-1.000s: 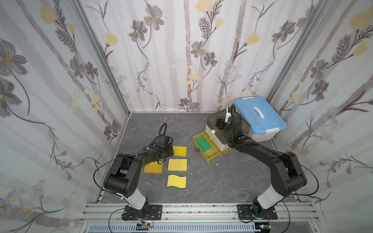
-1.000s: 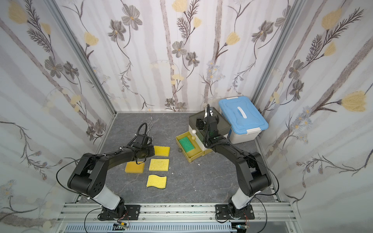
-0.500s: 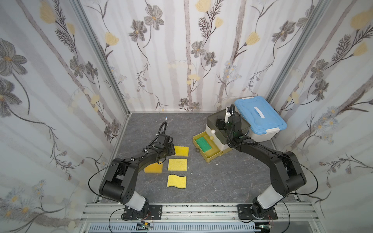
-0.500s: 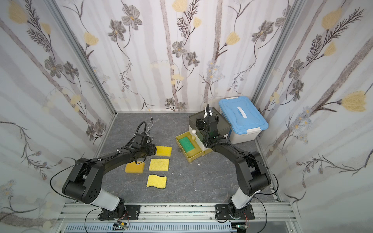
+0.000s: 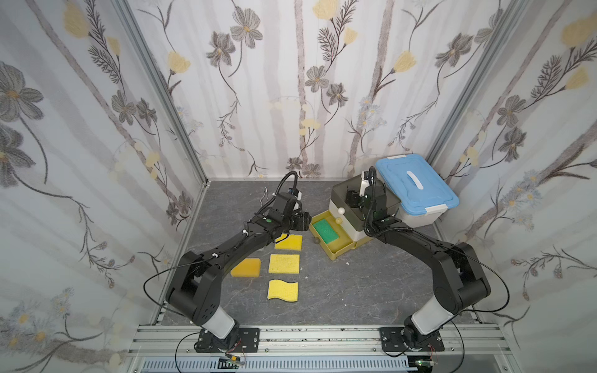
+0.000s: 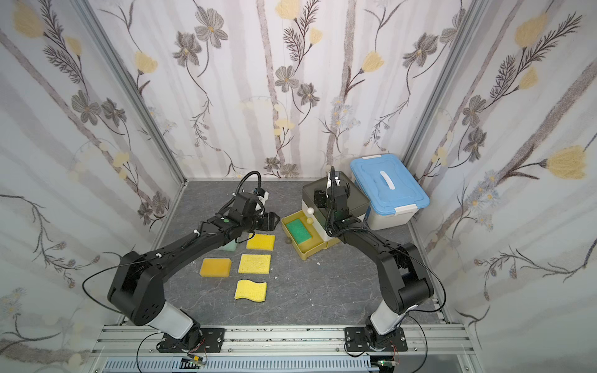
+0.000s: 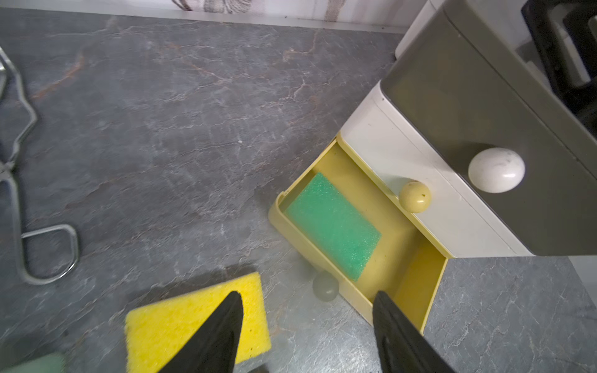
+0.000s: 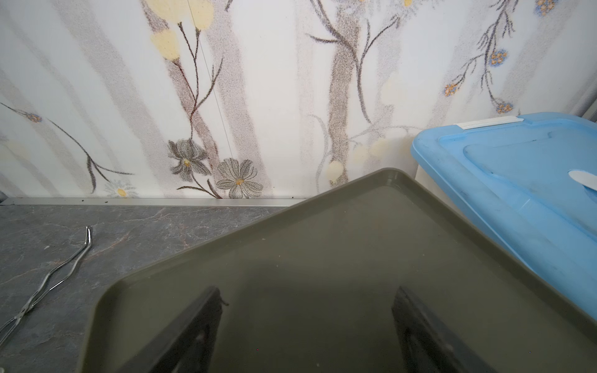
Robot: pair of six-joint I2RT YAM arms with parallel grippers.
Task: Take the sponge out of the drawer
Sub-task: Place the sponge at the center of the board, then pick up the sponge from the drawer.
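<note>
A green sponge (image 5: 326, 231) (image 6: 298, 230) (image 7: 332, 224) lies flat in the pulled-out yellow drawer (image 5: 336, 255) (image 6: 305, 255) (image 7: 416, 281) at the bottom of a small drawer cabinet (image 5: 349, 226). My left gripper (image 5: 303, 221) (image 6: 273, 221) (image 7: 307, 294) hovers just left of the drawer's front corner, open and empty, one finger over a yellow sponge (image 7: 181, 323) on the floor. My right gripper (image 5: 353, 198) (image 6: 319, 197) (image 8: 307, 289) is open on the cabinet's olive top (image 8: 323, 258), holding nothing.
Several yellow sponges (image 5: 284, 263) and an orange one (image 5: 246, 267) lie on the grey floor left of the drawer. A pale green sponge (image 6: 231, 246) sits under my left arm. A blue-lidded box (image 5: 416, 190) stands beside the cabinet. Metal tongs (image 7: 19, 193) lie at the back.
My left gripper has moved right, from over the sponges on the floor to the drawer's front, and its jaws have opened wider. The right arm has stayed in place.
</note>
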